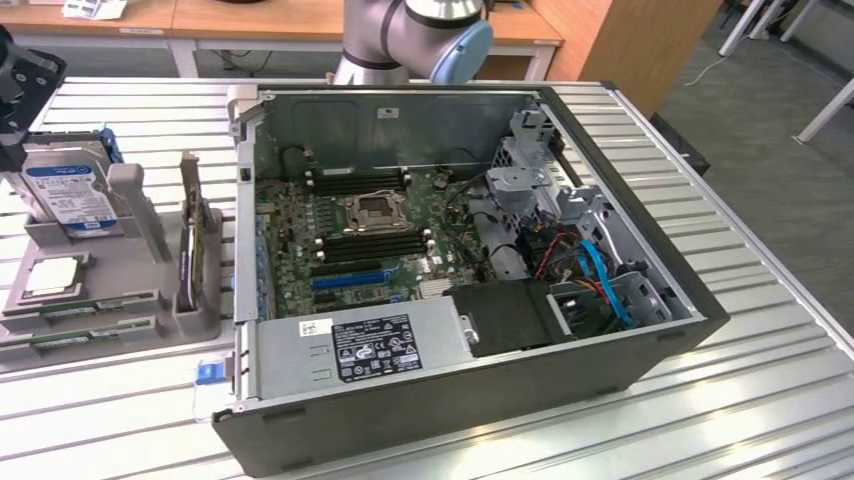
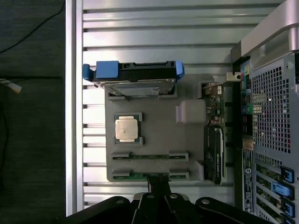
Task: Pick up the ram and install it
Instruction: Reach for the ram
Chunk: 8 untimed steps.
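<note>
The ram (image 2: pixel 138 176) lies in the grey holder (image 2: pixel 159 133) on the worktop (image 2: pixel 163 37), beside the computer case (image 2: pixel 271 116). The gripper (image 2: pixel 159 183) hangs above it, jaws pressed together and empty. Picking up and installing are not yet done.

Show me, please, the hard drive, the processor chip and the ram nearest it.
hard drive (image 1: pixel 74 195), exterior view, blue-white label.
processor chip (image 2: pixel 127 128), wrist view, silver lid.
ram (image 2: pixel 149 156), wrist view, green middle.
</note>
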Each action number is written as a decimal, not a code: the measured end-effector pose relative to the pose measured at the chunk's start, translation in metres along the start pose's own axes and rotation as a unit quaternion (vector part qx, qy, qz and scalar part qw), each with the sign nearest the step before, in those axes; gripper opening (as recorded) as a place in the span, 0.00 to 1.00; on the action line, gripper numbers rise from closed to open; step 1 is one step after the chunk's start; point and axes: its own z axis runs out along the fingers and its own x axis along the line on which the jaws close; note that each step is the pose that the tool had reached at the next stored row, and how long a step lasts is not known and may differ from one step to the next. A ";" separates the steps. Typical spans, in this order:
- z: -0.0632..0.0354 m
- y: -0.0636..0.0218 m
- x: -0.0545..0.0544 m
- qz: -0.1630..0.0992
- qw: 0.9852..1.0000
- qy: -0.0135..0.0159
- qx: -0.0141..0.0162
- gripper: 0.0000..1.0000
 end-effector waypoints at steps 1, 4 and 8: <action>-0.0001 -0.0013 0.000 0.000 1.000 0.000 0.000 0.10; -0.0002 -0.0051 0.000 0.000 1.000 0.000 0.000 0.10; -0.0004 -0.0094 0.000 0.000 1.000 0.000 0.000 0.10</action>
